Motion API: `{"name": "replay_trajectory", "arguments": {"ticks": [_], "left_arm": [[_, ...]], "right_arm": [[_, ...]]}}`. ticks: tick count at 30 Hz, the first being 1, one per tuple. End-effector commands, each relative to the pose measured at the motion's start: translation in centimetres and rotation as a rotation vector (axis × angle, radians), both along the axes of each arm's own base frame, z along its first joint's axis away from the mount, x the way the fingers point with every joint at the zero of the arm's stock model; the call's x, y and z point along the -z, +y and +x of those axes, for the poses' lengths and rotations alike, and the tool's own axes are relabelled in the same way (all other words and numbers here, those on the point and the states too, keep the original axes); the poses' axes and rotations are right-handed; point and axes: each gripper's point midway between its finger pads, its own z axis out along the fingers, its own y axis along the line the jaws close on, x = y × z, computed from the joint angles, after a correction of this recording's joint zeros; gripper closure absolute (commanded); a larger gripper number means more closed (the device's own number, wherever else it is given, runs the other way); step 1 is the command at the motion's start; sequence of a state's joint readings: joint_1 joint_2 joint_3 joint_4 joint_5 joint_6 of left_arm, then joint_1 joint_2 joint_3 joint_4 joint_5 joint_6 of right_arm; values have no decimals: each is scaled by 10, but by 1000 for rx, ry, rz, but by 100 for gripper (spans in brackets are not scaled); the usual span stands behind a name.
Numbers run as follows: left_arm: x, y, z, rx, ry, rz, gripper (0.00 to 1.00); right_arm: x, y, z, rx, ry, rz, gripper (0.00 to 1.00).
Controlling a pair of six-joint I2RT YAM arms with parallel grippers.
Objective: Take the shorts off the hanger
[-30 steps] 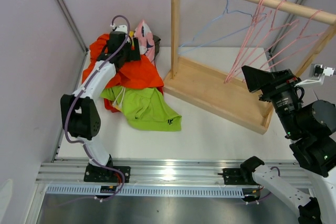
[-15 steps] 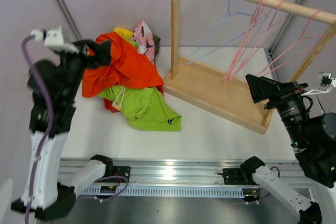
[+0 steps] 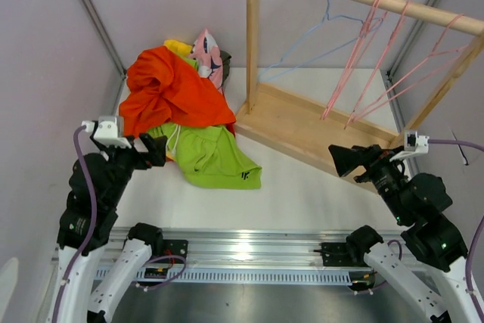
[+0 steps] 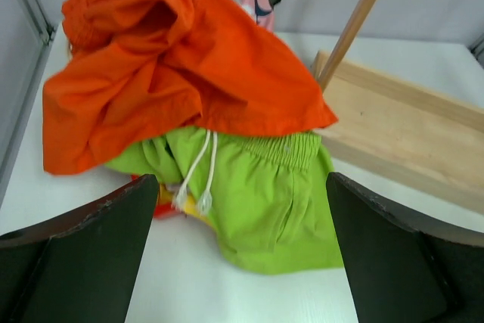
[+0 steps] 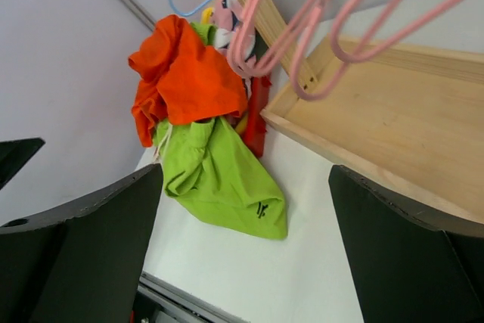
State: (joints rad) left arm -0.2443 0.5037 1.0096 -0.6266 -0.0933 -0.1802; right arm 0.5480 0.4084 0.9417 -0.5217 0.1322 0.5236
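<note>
To my eye the job is practically done: the shorts (image 3: 181,104) lie in one heap on the far left part of the worktop (image 3: 325,194), just beside the wooden rack (image 3: 310,130), and none of them hangs on it. The orange pair (image 3: 170,88) is on top, the lime green pair (image 3: 215,158) spreads out under it toward the front, and a pink pair (image 3: 208,49) shows at the back. The blue hanger (image 3: 314,32) and the pink hangers (image 3: 378,47) on the rail are all bare. So I judge that the step in hand is only to bring the arms to rest. To do it well, each arm should move slowly and away from the heap, so that no finger catches the white drawstring (image 4: 198,168) or drags the cloth. The right arm should also pass clear of the pink hangers, which probably swing easily. The left hand (image 3: 155,150) hovers near the front edge of the green pair without touching it, its fingers spread wide and nothing between them. The right hand (image 3: 338,161) is in front of the rack's near corner, also spread wide and empty. Both arms are folded close to their bases, elbows bent, each hand turned inward over the worktop.
</note>
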Motion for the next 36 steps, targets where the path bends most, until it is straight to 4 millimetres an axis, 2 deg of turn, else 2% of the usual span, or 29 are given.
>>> {"name": "replay_trajectory", "arguments": {"ticks": [1,2,3,7,11,13,15,19,36], "left_arm": [[6,2,-18,8,-36,-26,1],[5,4,-23,6,-54,-29,1],[16,4,-23,5,-36,-27,1],[32,13,-29,-54,-2,-61,1],[34,17,-32,-76,-19,-74,1],[33,12,-29,-50,-41,-78,1],[36,9,-27,-38,-24,-72,1],[41,14,-23,-72,-4,-73,1],[40,16,-24,-81,-13,-76,1]], "right_arm": [[3,-21,-8,77,-14,12,1],[10,-27,-9,103,7,-4,1],[13,-31,-11,118,11,-12,1],[26,-55,-16,211,36,-63,1],[38,-73,-21,280,33,-91,1],[42,-73,-20,286,25,-85,1],[37,-70,-21,268,-13,-76,1],[38,-68,-20,252,-27,-101,1],[39,-59,-23,196,-41,-116,1]]}}
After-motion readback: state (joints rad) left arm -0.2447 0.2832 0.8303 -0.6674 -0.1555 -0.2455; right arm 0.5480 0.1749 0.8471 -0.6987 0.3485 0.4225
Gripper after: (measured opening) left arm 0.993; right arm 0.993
